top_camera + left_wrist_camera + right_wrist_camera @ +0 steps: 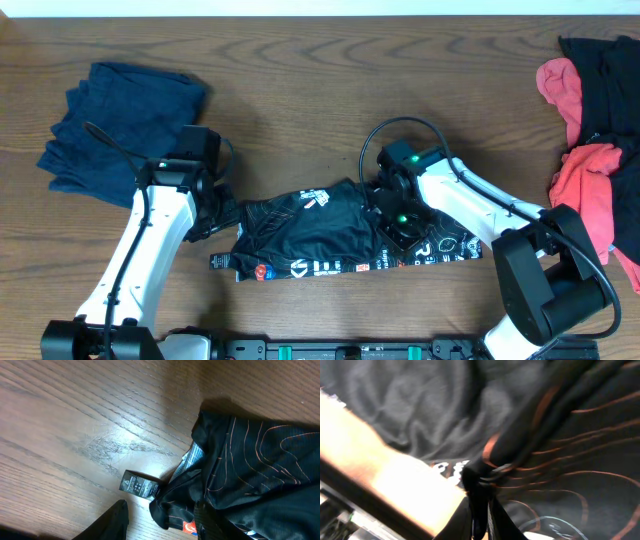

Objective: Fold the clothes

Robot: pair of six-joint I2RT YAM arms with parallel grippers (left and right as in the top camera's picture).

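Observation:
A black shirt with white and orange print (320, 235) lies crumpled near the table's front edge. My left gripper (218, 208) is at the shirt's left end. In the left wrist view it (160, 522) is open. One finger is over bare wood, the other is over the black cloth (250, 470), and a fold of the hem lies below them. The shirt's black label (139, 485) sticks out onto the wood. My right gripper (397, 222) is over the shirt's right half. In the right wrist view it (481, 510) is shut on a pinched fold of the black cloth (555, 450).
A folded navy garment (120, 120) lies at the back left. A pile of red and black clothes (600, 130) sits at the right edge. The wooden table (300, 80) shows behind the shirt.

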